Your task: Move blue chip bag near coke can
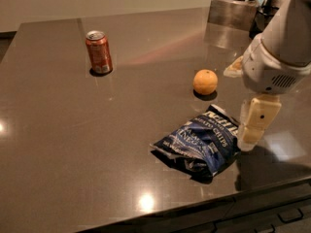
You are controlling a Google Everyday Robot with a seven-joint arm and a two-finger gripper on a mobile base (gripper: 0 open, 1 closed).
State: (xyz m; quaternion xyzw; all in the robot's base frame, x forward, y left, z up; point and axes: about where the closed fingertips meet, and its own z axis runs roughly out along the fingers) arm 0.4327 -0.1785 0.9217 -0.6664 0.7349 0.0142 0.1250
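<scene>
The blue chip bag [204,141], dark navy foil with white lettering, lies flat near the table's front right edge. The coke can [98,52] stands upright at the far left of the table, well apart from the bag. My gripper [252,130] hangs down from the white arm at the right, its cream finger just beside the bag's right edge, well above the table top. Only one finger shows plainly.
A round orange fruit [205,81] sits between bag and can, just behind the bag. Metal containers [233,11] stand at the back right. The dark table [73,144] ends at a front edge below the bag, with drawers underneath.
</scene>
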